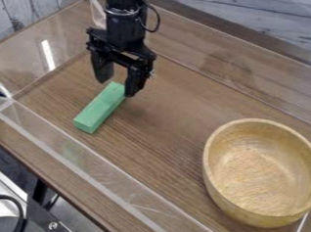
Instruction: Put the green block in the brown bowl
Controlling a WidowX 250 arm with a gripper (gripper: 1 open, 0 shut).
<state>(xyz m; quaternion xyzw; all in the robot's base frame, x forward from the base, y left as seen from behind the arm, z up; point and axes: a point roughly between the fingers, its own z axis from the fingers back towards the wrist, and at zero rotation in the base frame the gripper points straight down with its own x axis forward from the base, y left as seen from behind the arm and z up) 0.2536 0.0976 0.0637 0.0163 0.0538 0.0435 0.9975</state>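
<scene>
Green and matte, the block lies flat on the wooden tabletop, its long side running diagonally, well apart from the brown bowl that sits empty toward the lower right. Lying low and free on all sides, it looks easy to take across its narrow width. The gripper hangs just over the block's far end, pointing straight down from an upright black arm, which suits a pick from above. Its fingers are spread wide and hold nothing; one seems to come down beside the block's upper end, though whether it touches cannot be told. The spread looks meant to straddle the bar before closing. A clear low wall rims the tabletop at the near edge, so a carry to the bowl stays inside it.
</scene>
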